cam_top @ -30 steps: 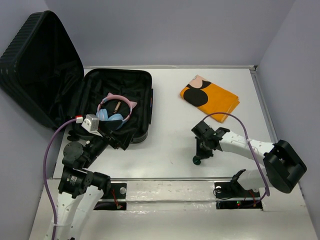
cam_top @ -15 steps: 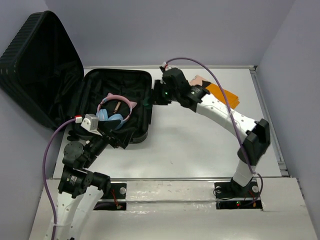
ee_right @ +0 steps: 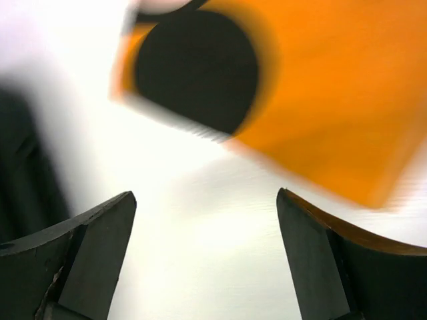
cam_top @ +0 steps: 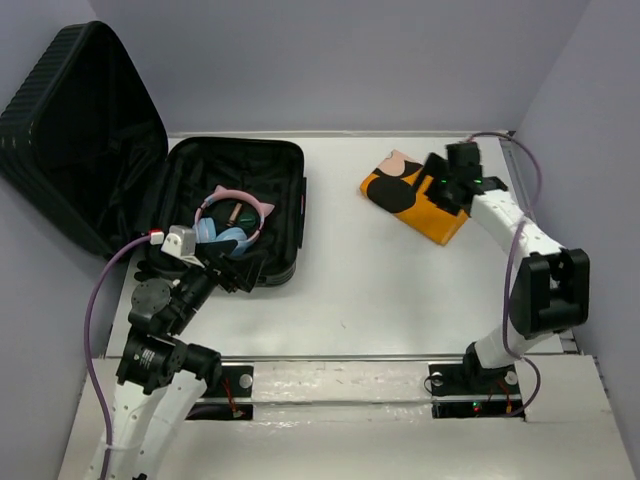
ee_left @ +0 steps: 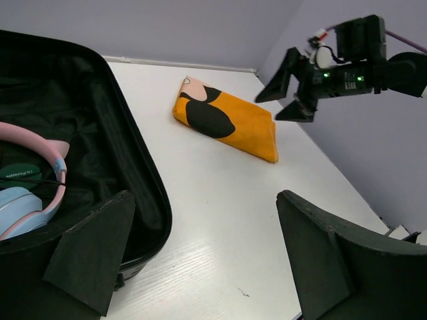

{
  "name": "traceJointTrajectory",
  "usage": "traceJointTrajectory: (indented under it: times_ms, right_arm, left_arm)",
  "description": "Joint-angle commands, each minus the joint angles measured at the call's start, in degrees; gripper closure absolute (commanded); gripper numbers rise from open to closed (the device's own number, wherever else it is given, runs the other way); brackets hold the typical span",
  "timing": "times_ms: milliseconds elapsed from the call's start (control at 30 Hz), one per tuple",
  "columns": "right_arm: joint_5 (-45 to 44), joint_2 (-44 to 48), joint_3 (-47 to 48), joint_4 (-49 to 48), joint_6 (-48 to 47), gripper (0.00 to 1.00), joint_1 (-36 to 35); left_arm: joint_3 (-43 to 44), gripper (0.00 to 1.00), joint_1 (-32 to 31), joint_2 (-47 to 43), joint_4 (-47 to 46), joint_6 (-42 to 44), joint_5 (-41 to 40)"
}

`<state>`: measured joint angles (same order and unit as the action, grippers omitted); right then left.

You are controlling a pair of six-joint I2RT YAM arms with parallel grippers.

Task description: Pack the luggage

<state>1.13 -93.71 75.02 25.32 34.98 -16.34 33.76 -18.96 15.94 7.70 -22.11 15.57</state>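
Note:
The luggage [cam_top: 270, 165] lies open at the left, its ribbed lid [cam_top: 60, 100] leaning up against the wall. Inside rest pink and blue headphones [cam_top: 232, 222] with a small dark green round thing [ee_left: 20, 172] within their band. My left gripper [cam_top: 232, 272] hangs open over the luggage's near rim [ee_left: 143, 180], nothing between its fingers [ee_left: 93, 253]. An orange folded cloth with black spots [cam_top: 415, 195] lies at the back right. My right gripper [cam_top: 437, 197] hovers just above it, open and empty; the blurred right wrist view shows the cloth [ee_right: 333, 100] ahead of the fingers [ee_right: 327, 260].
Purple walls close in the white table [cam_top: 380, 290] at the back and on the right. A raised edge [cam_top: 525, 200] runs along the table's right side. Both arm bases sit on the white rail [cam_top: 340, 385] at the near edge.
My right arm swung from the near table to the luggage's right rim, then over to the orange cloth. Its jaws opened, and the small green thing they held is gone from them.

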Motion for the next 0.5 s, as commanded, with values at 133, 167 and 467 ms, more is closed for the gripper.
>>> traceJointTrajectory:
  times_ms: [133, 167, 467]
  right_arm:
    - [-9.65, -1.37, -3.66, -1.33, -3.95, 0.07, 20.1]
    - [-8.95, -2.95, -2.09, -1.07, -4.57, 0.07, 20.99]
    - [-3.41, -18.42, 6.44, 1.39, -5.1, 0.06, 23.02]
  left_arm:
    - [0.7, 0.01, -0.73, -0.04, -1.64, -0.39, 0.69]
    - [0.7, 0.01, -0.81, 0.05, -1.73, -0.39, 0.95]
    - [0.52, 0.01, -0.81, 0.84, -2.43, -0.13, 2.44]
